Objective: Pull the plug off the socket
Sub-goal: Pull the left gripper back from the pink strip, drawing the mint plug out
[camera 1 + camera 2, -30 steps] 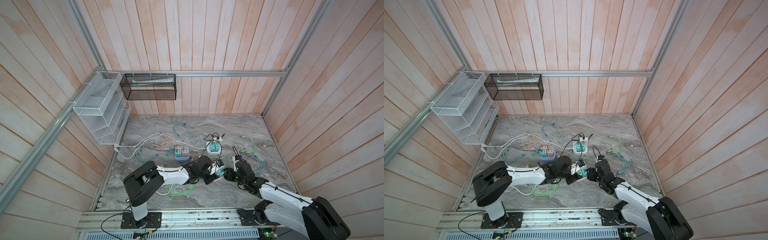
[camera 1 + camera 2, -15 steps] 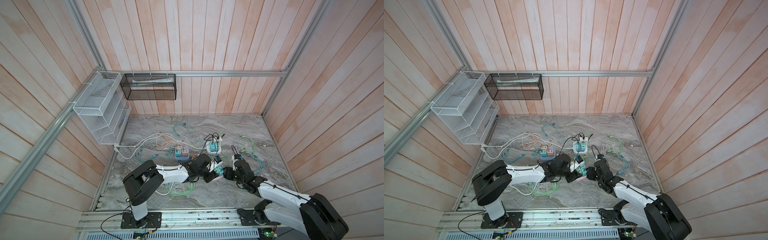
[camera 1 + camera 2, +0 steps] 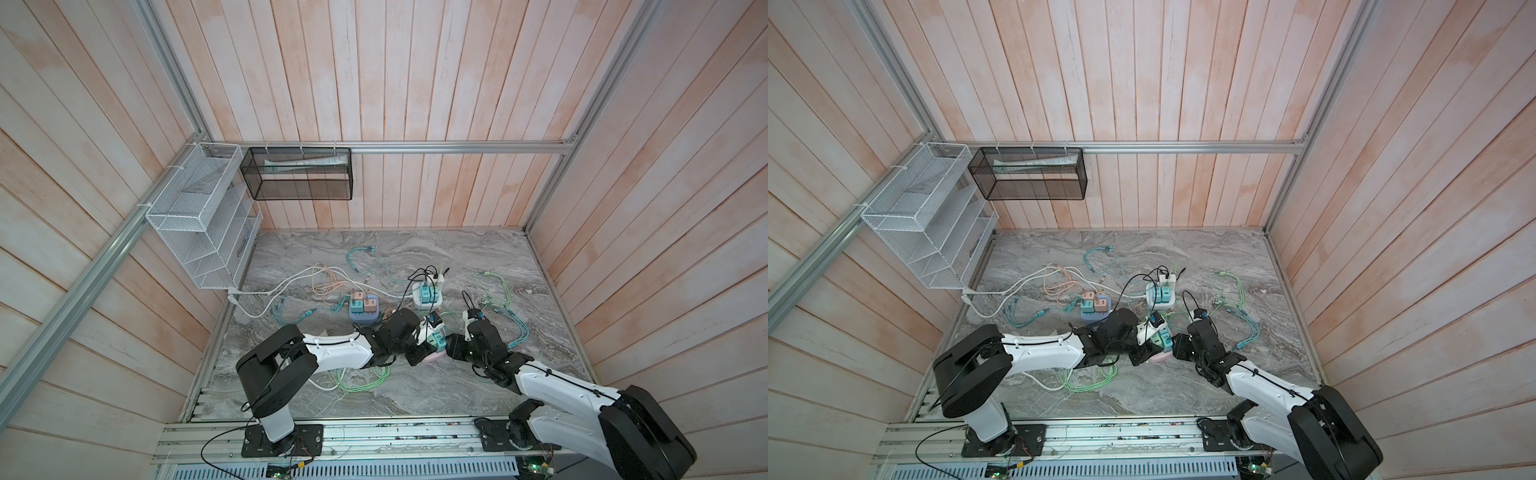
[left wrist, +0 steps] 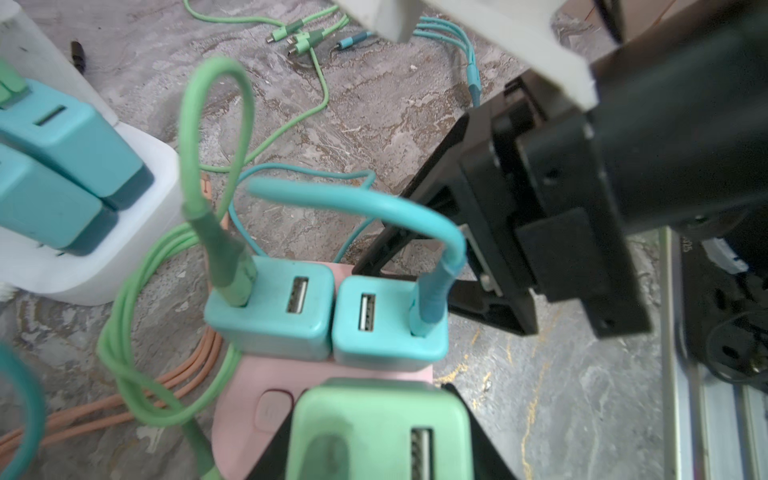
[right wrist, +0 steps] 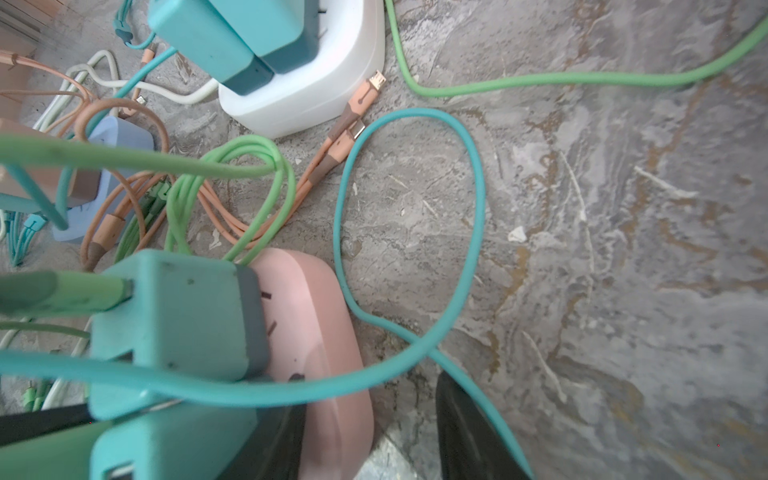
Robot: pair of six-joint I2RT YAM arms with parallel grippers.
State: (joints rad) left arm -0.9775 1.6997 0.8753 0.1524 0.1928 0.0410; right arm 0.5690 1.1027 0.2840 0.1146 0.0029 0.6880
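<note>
The pink socket (image 4: 249,399) lies on the marble table, near the front in both top views (image 3: 434,356) (image 3: 1160,358). Three plugs stand in it. My left gripper (image 4: 378,432) is shut on the light green plug (image 4: 365,419), with a black finger on either side. Behind it are two teal plugs, one (image 4: 270,320) with a green cable and one (image 4: 386,332) with a teal cable. My right gripper (image 5: 361,424) is open around the end of the pink socket (image 5: 316,316). One finger (image 5: 274,449) lies against the socket. The other finger (image 5: 469,436) stands apart from it, over bare table.
A white power strip (image 3: 415,296) with teal plugs and a blue power cube (image 3: 364,322) stand just behind the socket. Loose green, teal and orange cables (image 3: 361,380) lie all around. A white wire rack (image 3: 199,220) and a black mesh basket (image 3: 297,174) hang on the walls.
My right gripper has moved slightly left, closer to the pink socket. The left gripper stays shut on the green plug.
</note>
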